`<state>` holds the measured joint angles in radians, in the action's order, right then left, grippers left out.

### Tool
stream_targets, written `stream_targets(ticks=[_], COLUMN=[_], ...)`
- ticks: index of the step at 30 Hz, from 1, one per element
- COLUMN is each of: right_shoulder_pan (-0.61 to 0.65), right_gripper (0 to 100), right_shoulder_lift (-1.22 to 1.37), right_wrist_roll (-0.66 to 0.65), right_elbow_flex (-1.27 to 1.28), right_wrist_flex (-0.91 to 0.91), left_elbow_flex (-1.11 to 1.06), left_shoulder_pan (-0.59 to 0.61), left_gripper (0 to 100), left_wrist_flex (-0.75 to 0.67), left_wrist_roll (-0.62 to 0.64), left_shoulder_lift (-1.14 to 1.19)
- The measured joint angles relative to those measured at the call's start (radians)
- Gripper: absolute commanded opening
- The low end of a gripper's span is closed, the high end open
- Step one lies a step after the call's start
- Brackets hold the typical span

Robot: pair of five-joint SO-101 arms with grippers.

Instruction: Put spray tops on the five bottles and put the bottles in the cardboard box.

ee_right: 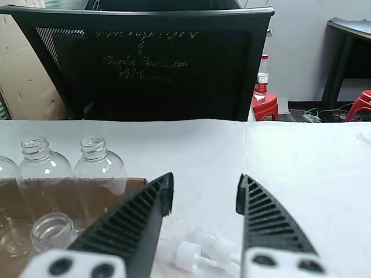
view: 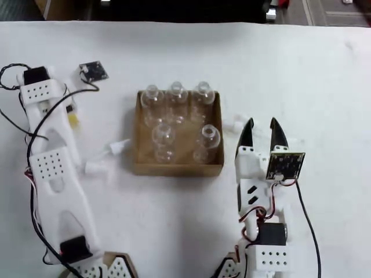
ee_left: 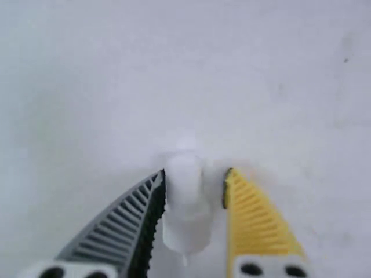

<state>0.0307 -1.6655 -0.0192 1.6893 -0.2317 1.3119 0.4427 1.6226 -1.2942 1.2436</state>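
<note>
fingers (ee_left: 255, 220) of the left gripper (ee_left: 194, 174) sit narrow on either side of a white spray top (ee_left: 185, 208) lying on the counter (ee_left: 174, 69). the grey one is touching it and there's a slight gap on the yellow side, so probably lined up to pinch, not clamped yet. right gripper (view: 261, 128) is spread wide, holding nothing, just beside the cardboard box (view: 177, 169), pointing at loose spray tops (ee_right: 194, 255) in front of it, likely its next pick. five bottles (view: 163, 136) stand upright in the box with bare necks, so capping probably happens in place. other tops (view: 95, 168) lie on the counter between box and left arm. no readable labels on bottles or box. faint print on the chair (ee_right: 145, 58) back is too blurred to read.
</note>
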Motion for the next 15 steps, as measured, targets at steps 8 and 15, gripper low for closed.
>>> stream_targets(ticks=[8,15], right_shoulder_pan=[0.0,0.0], right_gripper=[15.7,15.8], right_shoulder_lift=[0.0,0.0], right_wrist_roll=[0.0,0.0], right_elbow_flex=[0.0,0.0], right_wrist_flex=[0.0,0.0], left_elbow_flex=[0.008,0.176], left_shoulder_pan=[0.0,-0.023], left_gripper=[4,4], left_wrist_flex=[0.02,0.155], left_wrist_roll=[0.003,0.092], left_shoulder_lift=[0.003,-0.068])
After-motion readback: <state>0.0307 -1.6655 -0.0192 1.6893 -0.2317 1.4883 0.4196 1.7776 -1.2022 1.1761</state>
